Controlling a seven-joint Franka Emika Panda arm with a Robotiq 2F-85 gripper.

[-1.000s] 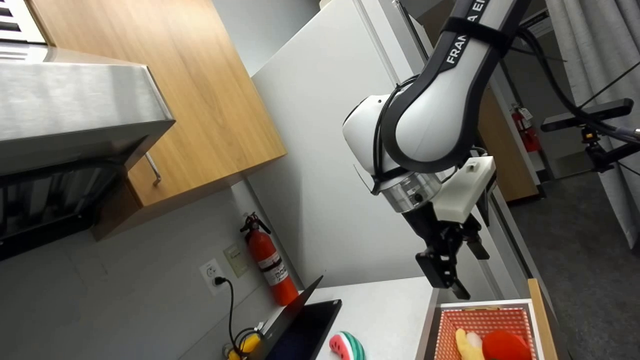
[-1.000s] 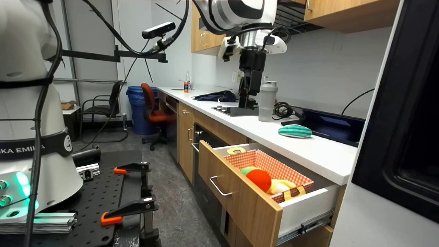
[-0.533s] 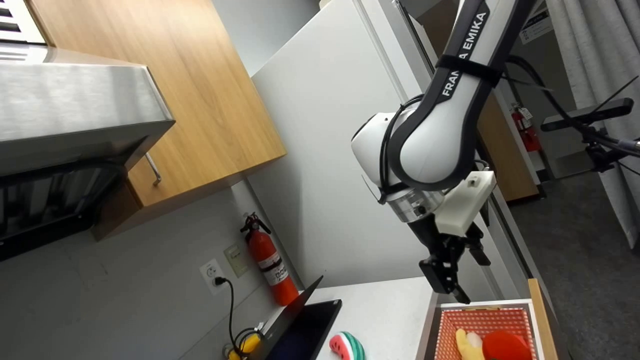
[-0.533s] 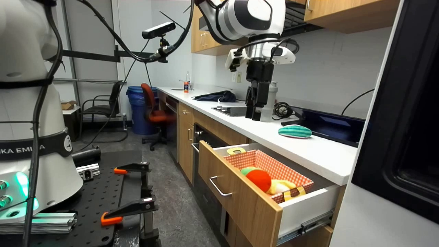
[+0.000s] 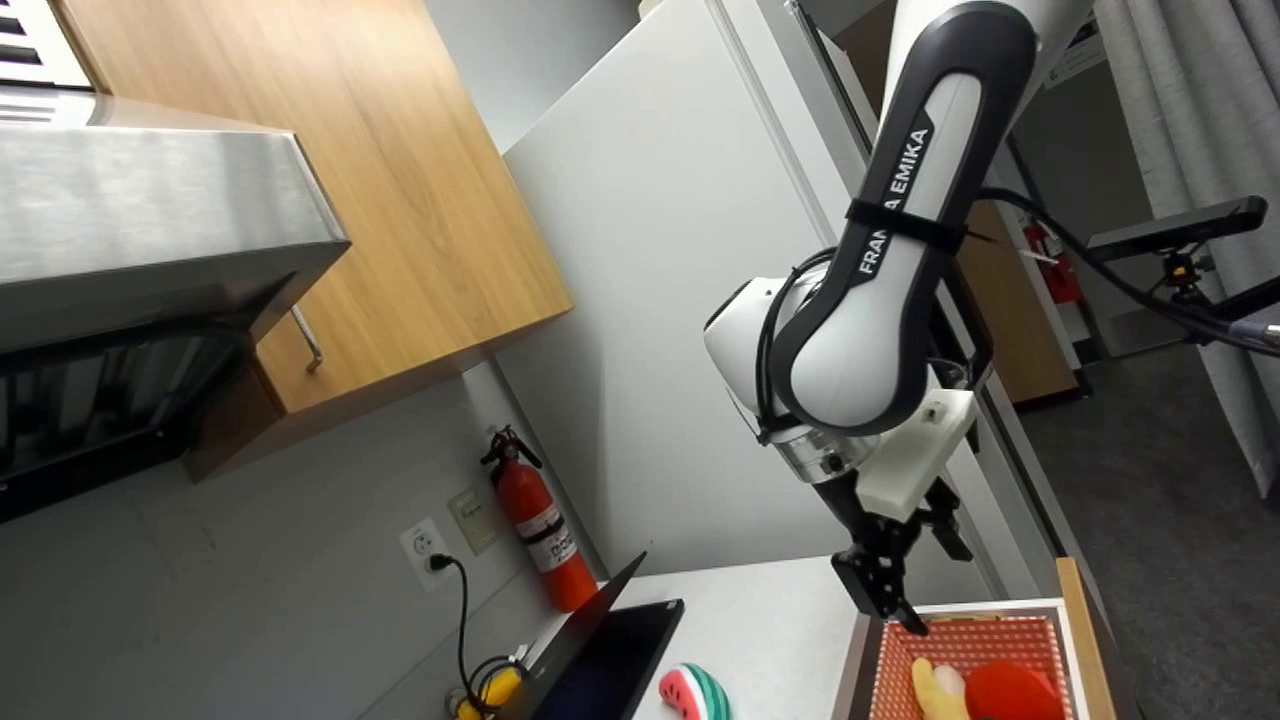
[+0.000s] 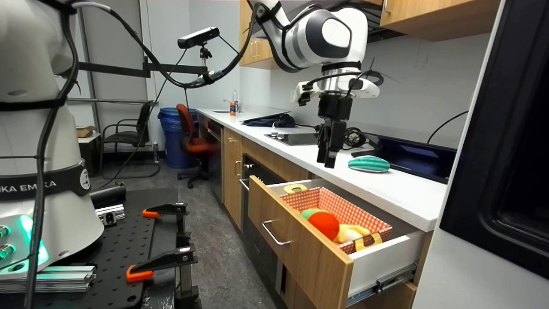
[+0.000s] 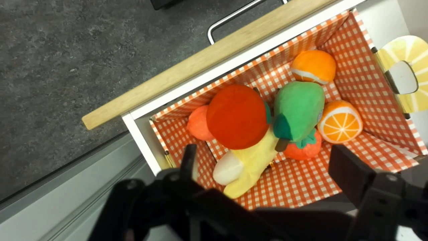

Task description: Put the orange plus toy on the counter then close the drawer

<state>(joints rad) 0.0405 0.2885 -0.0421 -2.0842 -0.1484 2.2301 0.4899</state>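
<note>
The drawer (image 6: pixel 300 249) is pulled open and holds a red-checked basket (image 7: pixel 367 63) of plush toys. In the wrist view a large red-orange round toy (image 7: pixel 237 117) lies on a pale yellow one. Two orange-slice toys, one higher (image 7: pixel 314 65) and one lower (image 7: pixel 341 122), lie beside a green toy. I cannot tell for certain which is the orange plus toy; the red-orange round toy also shows in both exterior views (image 5: pixel 1012 692) (image 6: pixel 324 225). My gripper (image 7: pixel 265 152) is open and empty, above the basket. It shows in both exterior views (image 5: pixel 938 588) (image 6: pixel 326 162). The white counter (image 6: pixel 403 195) adjoins the drawer.
A watermelon toy (image 6: pixel 369 164) lies on the counter in front of a dark open case (image 6: pixel 411 156). A fire extinguisher (image 5: pixel 545 535) stands by the wall. The basket's lemon-slice handle (image 7: pixel 413 57) sticks out at one end. A metal handle (image 6: pixel 274 233) is on the drawer front.
My gripper has come down toward the open drawer, staying open. In an exterior view it has also shifted to the right. The toys and drawer have not moved.
</note>
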